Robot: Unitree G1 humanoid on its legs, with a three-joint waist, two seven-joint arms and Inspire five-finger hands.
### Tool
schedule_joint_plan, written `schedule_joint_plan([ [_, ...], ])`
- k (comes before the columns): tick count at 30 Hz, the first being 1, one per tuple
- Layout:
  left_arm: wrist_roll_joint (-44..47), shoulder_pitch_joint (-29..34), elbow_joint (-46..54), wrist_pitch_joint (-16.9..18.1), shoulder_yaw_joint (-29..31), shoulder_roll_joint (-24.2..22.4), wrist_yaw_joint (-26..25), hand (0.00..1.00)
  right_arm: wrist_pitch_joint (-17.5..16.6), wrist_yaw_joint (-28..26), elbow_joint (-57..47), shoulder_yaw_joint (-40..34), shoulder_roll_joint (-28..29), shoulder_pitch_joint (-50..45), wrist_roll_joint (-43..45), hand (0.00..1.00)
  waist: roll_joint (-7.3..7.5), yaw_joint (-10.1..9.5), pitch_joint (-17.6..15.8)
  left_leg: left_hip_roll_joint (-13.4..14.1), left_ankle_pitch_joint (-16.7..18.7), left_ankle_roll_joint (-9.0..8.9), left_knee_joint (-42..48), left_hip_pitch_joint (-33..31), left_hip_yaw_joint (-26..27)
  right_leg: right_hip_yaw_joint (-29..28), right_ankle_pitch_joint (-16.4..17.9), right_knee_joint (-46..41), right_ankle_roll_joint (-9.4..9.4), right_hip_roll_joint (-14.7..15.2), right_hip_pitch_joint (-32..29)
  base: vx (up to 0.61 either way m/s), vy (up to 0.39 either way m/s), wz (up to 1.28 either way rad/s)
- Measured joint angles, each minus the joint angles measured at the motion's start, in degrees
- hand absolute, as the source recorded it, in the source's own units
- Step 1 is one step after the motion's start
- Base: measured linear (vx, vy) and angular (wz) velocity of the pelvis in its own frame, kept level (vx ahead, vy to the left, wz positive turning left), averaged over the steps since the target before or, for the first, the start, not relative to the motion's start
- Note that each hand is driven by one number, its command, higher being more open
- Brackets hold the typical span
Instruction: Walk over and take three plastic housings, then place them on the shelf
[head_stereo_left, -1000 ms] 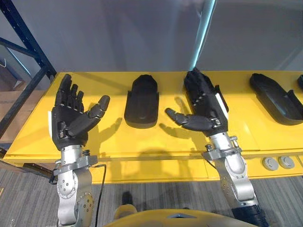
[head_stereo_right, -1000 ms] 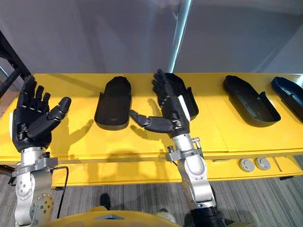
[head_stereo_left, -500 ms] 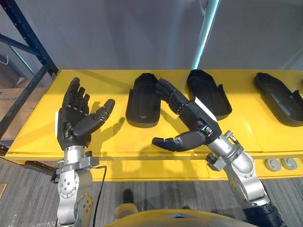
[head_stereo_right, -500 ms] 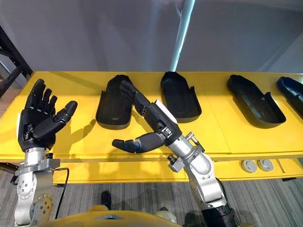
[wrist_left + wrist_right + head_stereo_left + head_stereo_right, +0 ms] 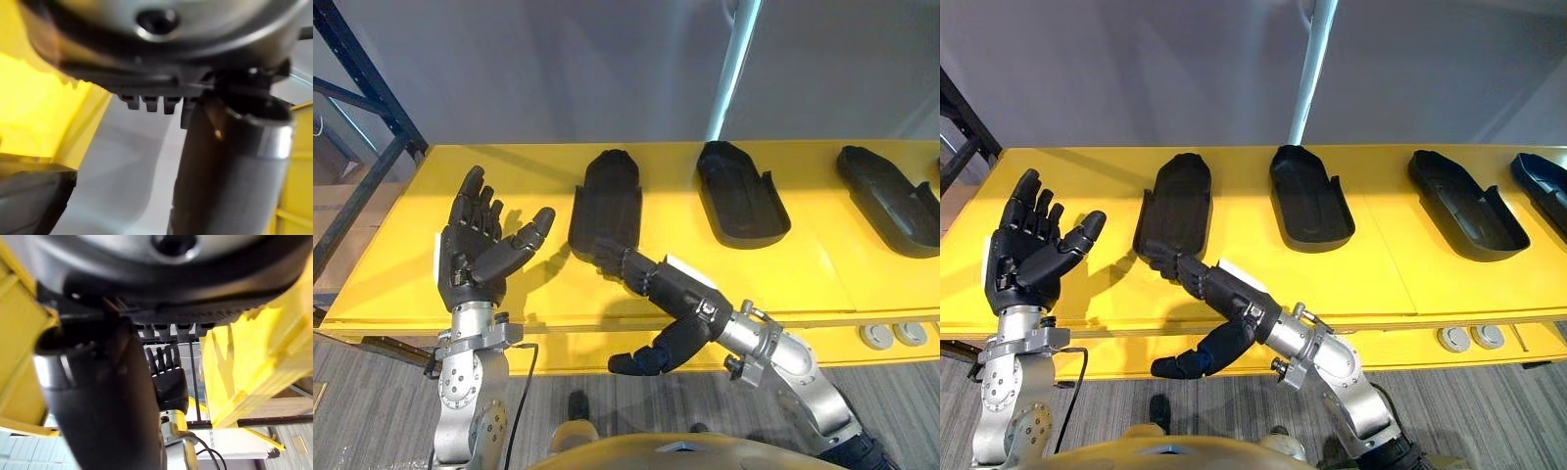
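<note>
While the left hand (image 5: pixel 475 259) is held up over the left part of the long yellow desk (image 5: pixel 822 264), palm turned upward with its fingers spread, nearly straight and holding nothing, the right hand (image 5: pixel 677 290) reaches high above the desk's front edge from the right. Its fingers (image 5: pixel 612 258) are stretched out, only slightly bent, and their tips hover well above the near end of the leftmost housing (image 5: pixel 605 201), a black, elongated plastic shell lying lengthwise on the desk. The thumb (image 5: pixel 641 360) points away from the fingers, well apart from the shell, so this hand is spread and grips nothing.

To the right, apart from the first, lies the second housing (image 5: pixel 739 191), a black plastic shell with its hollow side up. Farther right rests the third housing (image 5: pixel 1464 201), also hollow side up, and the fourth housing (image 5: pixel 1542 186) sits at the desk's right end. All four lie on the desk, none in a hand.

Two round grey buttons (image 5: pixel 889 336) sit on the desk's front face at the right. A dark blue metal rack frame (image 5: pixel 362 78) stands beside the desk's left end. The right wrist view also shows the left hand, raised with its fingers straight.
</note>
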State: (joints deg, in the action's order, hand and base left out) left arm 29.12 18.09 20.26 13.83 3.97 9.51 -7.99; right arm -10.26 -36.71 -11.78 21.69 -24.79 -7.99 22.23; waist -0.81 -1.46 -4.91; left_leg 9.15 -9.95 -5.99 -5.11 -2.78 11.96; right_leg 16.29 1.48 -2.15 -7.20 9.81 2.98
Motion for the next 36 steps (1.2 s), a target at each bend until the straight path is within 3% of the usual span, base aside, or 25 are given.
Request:
schedule_joint_plan([
  [12,-0.4,0.4,-1.4,0.0,-0.8,0.0,-0.2,1.00,-0.5,5.2,7.6,1.6,2.5,2.2,-0.6,1.00,-0.18,-0.25,-0.1,-0.1,-0.5,0.02,0.0,-0.6,-1.7,1.5,0.6,-0.9,-0.08,0.0,0.1,0.00,-0.005,0.06],
  [20,-0.4,0.6,-2.3,0.0,-0.8,-0.4,-0.1,1.00,-2.0,13.7,10.0,1.8,5.3,2.3,-1.8,1.00,-0.27,-0.57,-0.1,-0.1,-0.7,0.08,0.0,-0.6,-2.1,1.8,0.6,-1.1,-0.09,0.0,0.3,0.00,0.000,0.00],
  [36,-0.4,2.7,-2.3,0.0,-0.7,-2.1,0.0,1.00,-1.9,19.9,13.5,1.1,9.1,2.6,-3.9,1.00,-0.82,-0.78,0.1,-0.1,-0.8,-0.15,0.0,-0.6,-2.6,2.2,0.9,-1.7,-0.02,0.1,0.2,0.00,-0.003,0.01],
])
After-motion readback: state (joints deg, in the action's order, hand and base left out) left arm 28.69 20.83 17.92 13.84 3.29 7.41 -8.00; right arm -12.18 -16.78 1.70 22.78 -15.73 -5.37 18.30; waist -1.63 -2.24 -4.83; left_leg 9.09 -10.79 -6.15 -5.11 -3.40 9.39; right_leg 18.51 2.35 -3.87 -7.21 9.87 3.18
